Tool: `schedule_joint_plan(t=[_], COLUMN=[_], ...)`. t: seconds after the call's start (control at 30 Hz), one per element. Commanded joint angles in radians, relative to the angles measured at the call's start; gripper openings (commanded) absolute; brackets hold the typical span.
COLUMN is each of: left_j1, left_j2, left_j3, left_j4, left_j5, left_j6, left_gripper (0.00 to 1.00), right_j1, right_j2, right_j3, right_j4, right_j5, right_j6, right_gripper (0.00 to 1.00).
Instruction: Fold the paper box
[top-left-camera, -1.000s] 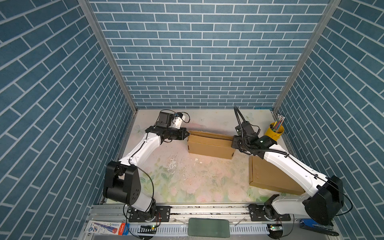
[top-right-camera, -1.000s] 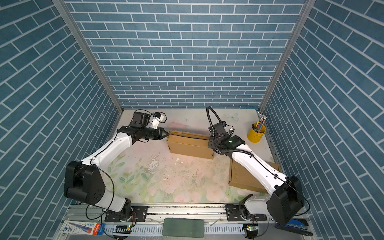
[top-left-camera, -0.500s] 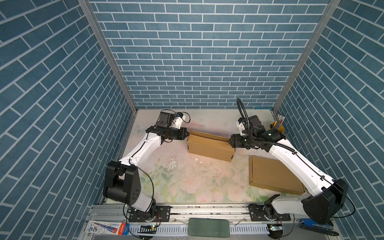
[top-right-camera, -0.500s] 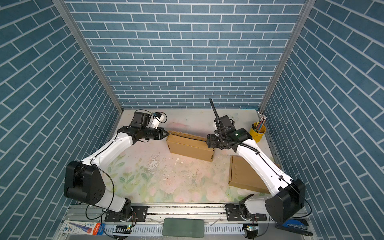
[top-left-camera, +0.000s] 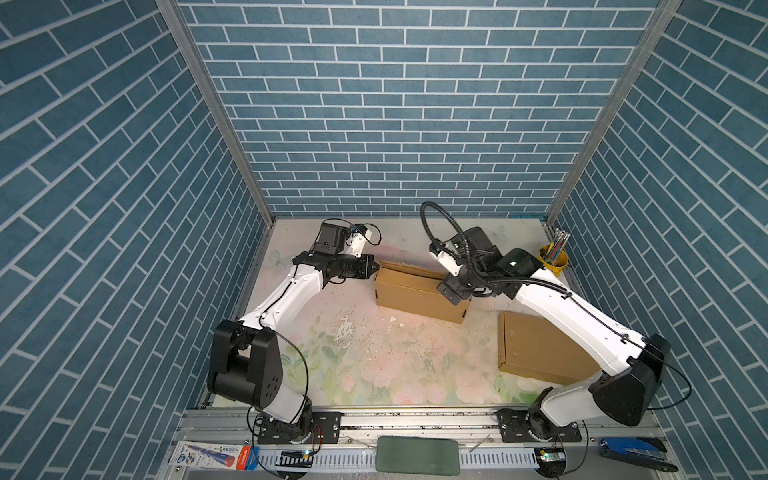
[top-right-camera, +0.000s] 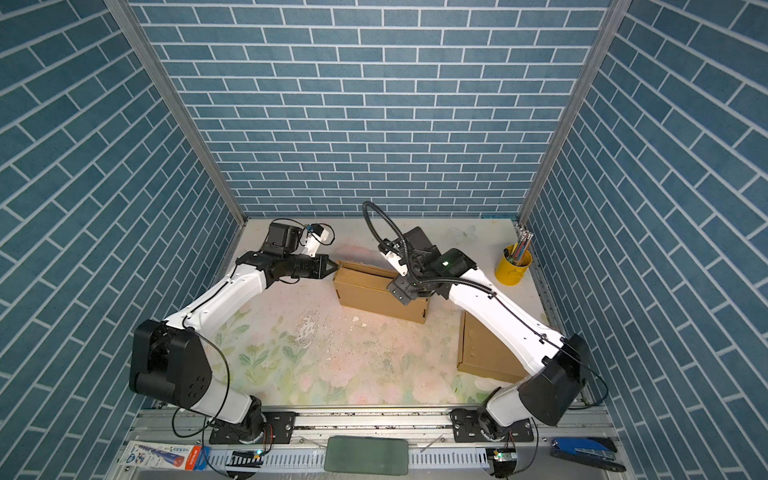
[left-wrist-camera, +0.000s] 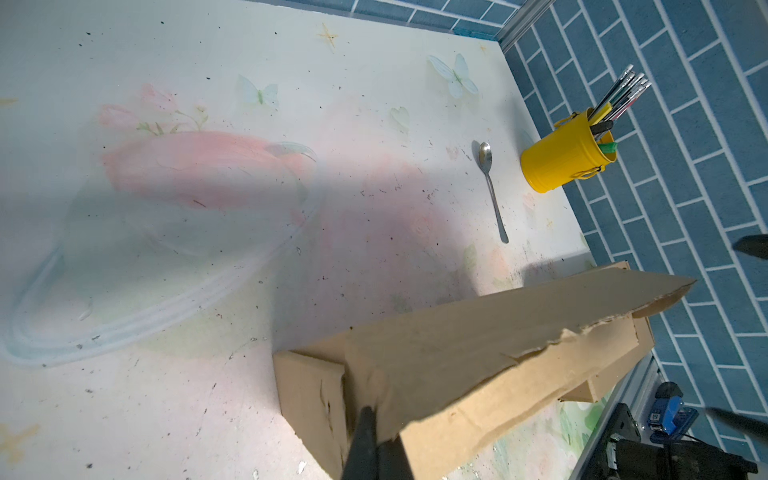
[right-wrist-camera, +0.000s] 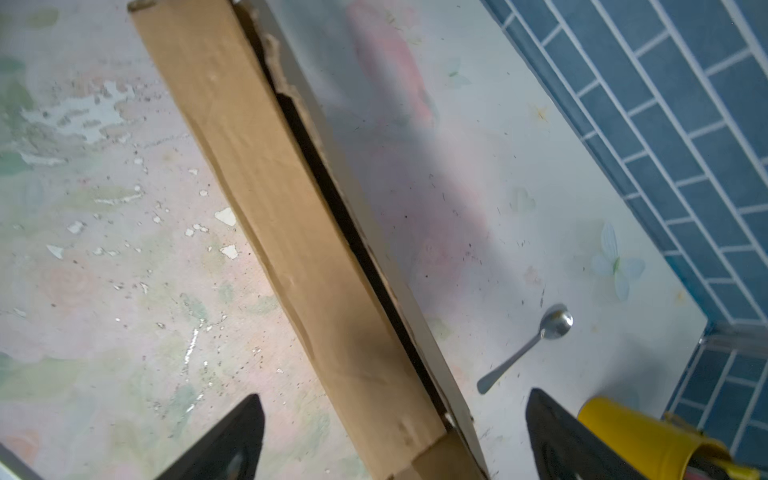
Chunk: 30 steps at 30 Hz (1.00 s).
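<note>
Far-centre on the surface (top-left-camera: 365, 374), the paper box (top-left-camera: 415, 297) (top-right-camera: 376, 297) lies w/ its long axis running roughly left–right in both top views. It's skewed a bit: left end farther, right end nearer. Broad brown face is up, and the short ends point toward my two arms. The lid flap along the far long edge isn't seated. Right wrist view shows a dark gap running down that edge of the box (right-wrist-camera: 291, 232). Left wrist view shows the flap raised at a slant over the rest of the box (left-wrist-camera: 457, 357).

My left tool (top-left-camera: 375, 268) (top-right-camera: 333, 268) is at the box's far-left corner, jaws fully closed, nipping the flap's corner. Its fingers (left-wrist-camera: 363, 440) meet the cardboard edge there.

My right tool (top-left-camera: 454, 293) (top-right-camera: 400, 294) hangs over the box's right end. Wrist view has the right tool (right-wrist-camera: 395, 397) spread wide, one jaw each side of the box w/ clear space either side; nothing held.

Other bits:
- Flat cardboard piece (top-left-camera: 536, 349) near-right, partly under my right arm.
- Yellow cup (top-left-camera: 555, 261) w/ pens, far-right.
- Spoon (left-wrist-camera: 492, 191) flat on the surface btw cup and box.
</note>
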Motion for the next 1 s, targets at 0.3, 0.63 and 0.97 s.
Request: schedule_joint_plan(t=[0.3, 0.63, 0.97], left_j1=[-0.016, -0.016, -0.016], left_j2=[0.060, 0.076, 0.086], left_j3=[-0.012, -0.007, -0.002], left_j4=[-0.126, -0.128, -0.128], left_j5=[-0.021, -0.016, -0.006], left_j6=[0.013, 0.023, 0.028], left_gripper=[0.00, 0.00, 0.00], right_j1=[0.114, 0.140, 0.146], right_j2=[0.119, 0.149, 0.165], right_j3=[-0.008, -0.088, -0.143], right_j4=[0.149, 0.258, 0.303], right_j5=[0.155, 0.208, 0.222], right_j6=[-0.319, -0.386, -0.395], right_gripper=[0.97, 0.85, 0.85])
